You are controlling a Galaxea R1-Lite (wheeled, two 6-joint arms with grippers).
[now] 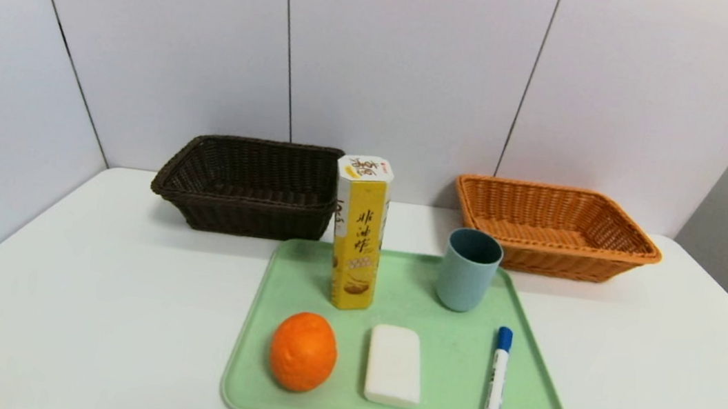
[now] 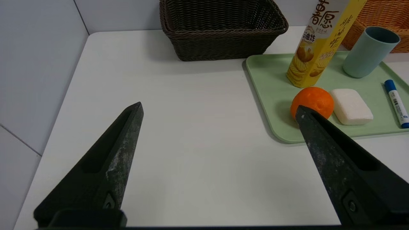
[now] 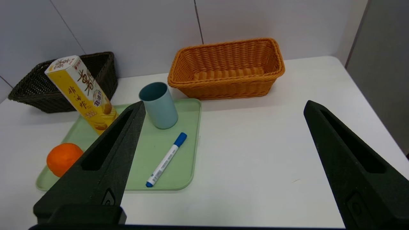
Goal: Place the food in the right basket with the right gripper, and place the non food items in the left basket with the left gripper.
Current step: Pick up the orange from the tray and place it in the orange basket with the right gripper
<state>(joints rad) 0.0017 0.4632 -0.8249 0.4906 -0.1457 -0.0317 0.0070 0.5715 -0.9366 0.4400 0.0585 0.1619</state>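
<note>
Sorting not begun: orange [image 1: 303, 351], snack box [image 1: 359, 232], white block [image 1: 393, 365], cup [image 1: 468, 269], marker [image 1: 496, 382] wait on tray [image 1: 270, 290]; left pincer [image 2: 219, 110] and right pincer [image 3: 223, 107] hang wide open, empty, baskets [image 1: 248, 183] [image 1: 552, 227] behind.

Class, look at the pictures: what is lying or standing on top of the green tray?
On the green tray stand a yellow snack box and a blue-grey cup; an orange, a white block and a blue marker lie flat. The tray under them is in plain view.
</note>
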